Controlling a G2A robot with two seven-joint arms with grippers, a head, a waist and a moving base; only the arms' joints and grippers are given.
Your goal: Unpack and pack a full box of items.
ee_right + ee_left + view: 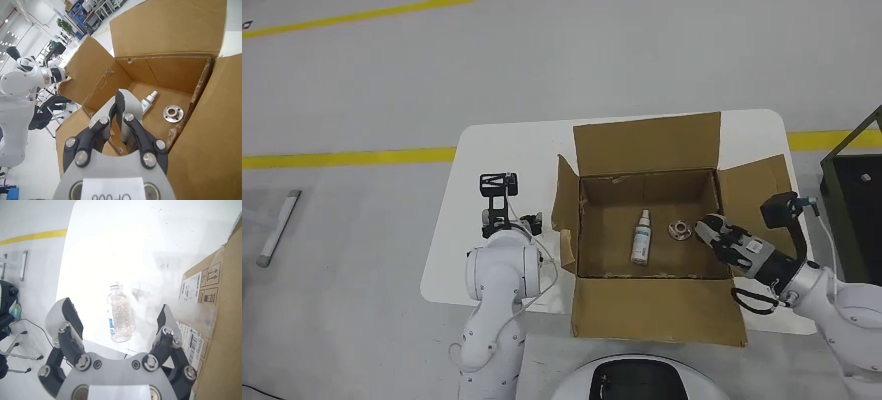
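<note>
Right wrist view: a metal flange [173, 113] lies flat on the box [170, 70] floor, just beyond the pressed-together, empty fingers of the right gripper [118, 96], the nearer arm. The left gripper [117, 309] hangs spread wide over a clear bottle [120, 317] on the table [113, 247] outside.

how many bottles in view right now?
2. A small white spray bottle lies inside the open cardboard box; a clear plastic bottle is on the white table outside it, before the left gripper. Box walls might hide others.
</note>
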